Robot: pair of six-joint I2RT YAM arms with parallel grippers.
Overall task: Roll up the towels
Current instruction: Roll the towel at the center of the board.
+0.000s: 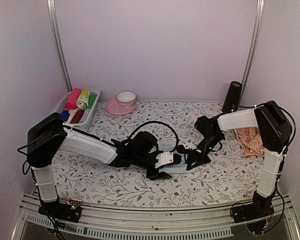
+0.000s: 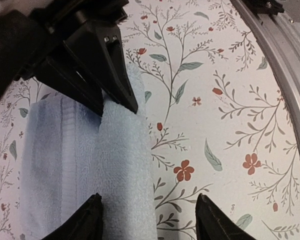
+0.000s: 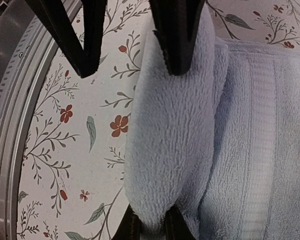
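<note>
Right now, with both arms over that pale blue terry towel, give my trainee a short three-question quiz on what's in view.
1. True or false: the right gripper pinches the rolled fold of the pale blue terry towel.
2. On the white floral table sheet, the peach-orange printed cloth towel lies: A far right, B centre, C far left.
3. Fill in: the left gripper has its jaws ____.
Key: 1 true; 2 A; 3 open.
</note>
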